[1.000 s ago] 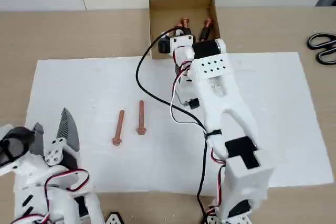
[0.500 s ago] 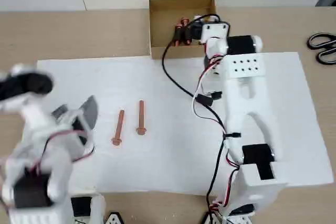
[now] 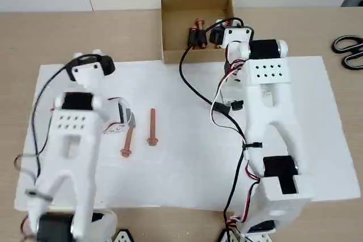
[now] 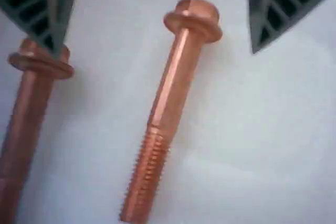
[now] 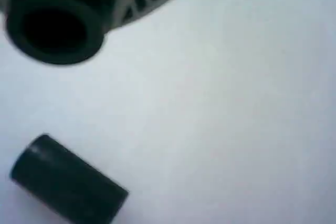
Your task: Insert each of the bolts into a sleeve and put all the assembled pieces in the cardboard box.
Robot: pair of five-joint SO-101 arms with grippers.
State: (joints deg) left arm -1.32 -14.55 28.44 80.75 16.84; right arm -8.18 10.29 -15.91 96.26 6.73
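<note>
Under the spread left end effector (image 4: 155,51), a bolt (image 4: 173,103) lies head toward the robot (image 3: 71,140).

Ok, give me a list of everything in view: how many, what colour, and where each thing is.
loose copper-coloured metal bolts: two, copper, side by side on the paper, left of centre.
black cylindrical sleeves: two, black, in the right wrist view, one lying on its side on a white surface, one end-on in the right gripper.
brown cardboard box: one, brown, at the paper's far edge; copper and black pieces inside, count unclear.
white paper sheet: one, white, over the table's middle.
tan table: one, tan, under everything.
black-handled scissors: one, black, far right, off the paper.
left gripper: one, grey, open, above the loose bolts.
right gripper: one, white and black, over the paper.
</note>
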